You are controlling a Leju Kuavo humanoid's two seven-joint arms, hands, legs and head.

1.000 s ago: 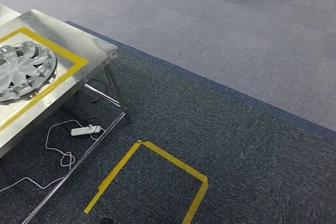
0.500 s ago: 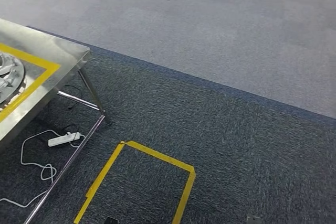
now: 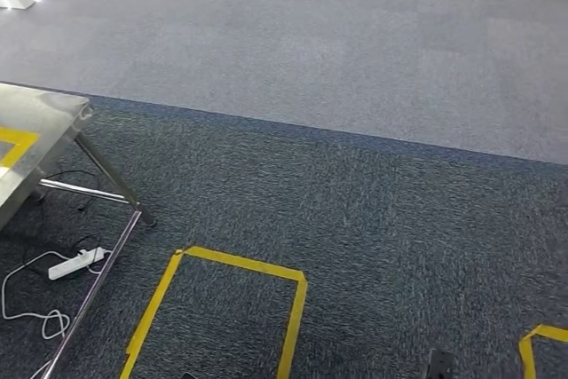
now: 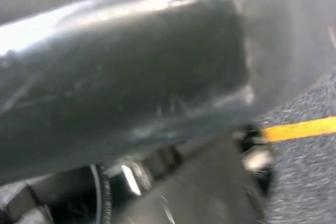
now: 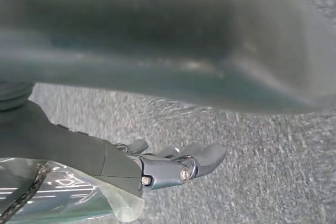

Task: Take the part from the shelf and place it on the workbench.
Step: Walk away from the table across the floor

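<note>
We look down at dark carpet (image 3: 375,219) with a yellow tape square (image 3: 221,308). At the left edge, a steel workbench (image 3: 34,130) shows one corner, a power strip (image 3: 77,262) on the floor beneath. We cannot see the part here. The right hand (image 5: 174,166) hangs with fingers stretched out, holding nothing. We cannot tell the left hand's state; its view is blurred.

right hand (image 5: 174,166) empty, fingers extended over carpet
</note>
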